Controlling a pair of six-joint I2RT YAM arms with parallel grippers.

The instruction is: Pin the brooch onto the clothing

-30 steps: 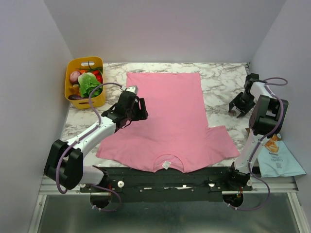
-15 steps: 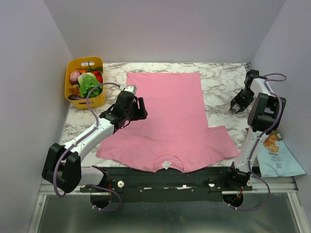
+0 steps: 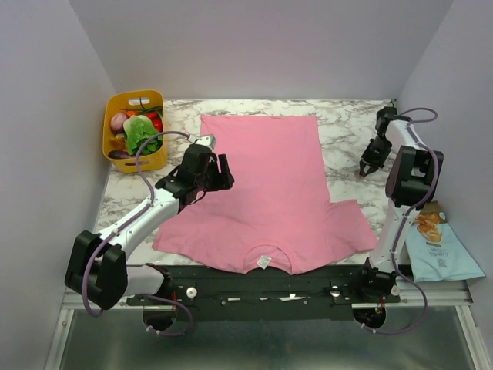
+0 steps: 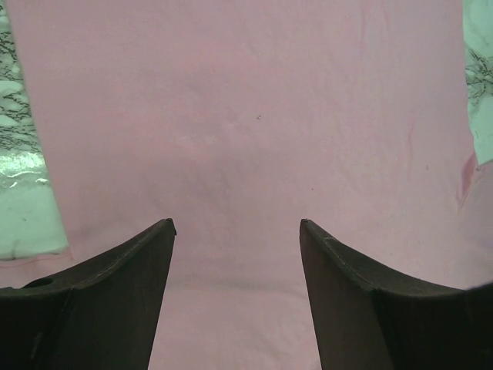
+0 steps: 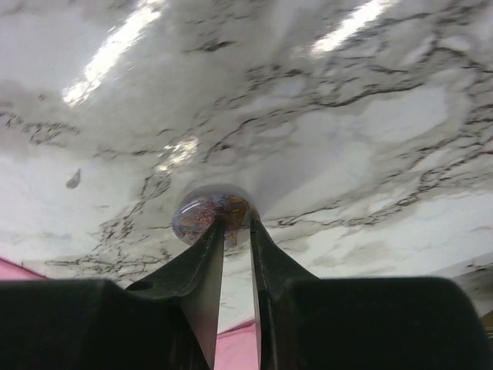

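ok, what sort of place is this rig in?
Looks like a lab test booth: plain grey walls box in a marble-look table, with props laid out: pink T-shirt, yellow basket of vegetables.

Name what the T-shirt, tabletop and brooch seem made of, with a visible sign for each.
T-shirt: soft matte fabric, perhaps cotton; it lies limp with faint creases.
Tabletop: marble or a marble-look laminate, polished; grey veins, bright light reflections.
Brooch: glossy domed face, perhaps glass or resin over a speckled inlay.

Yellow veg basket (image 3: 154, 160) far-left on marble table (image 3: 347, 131), chip bag (image 3: 443, 254) near-right edge
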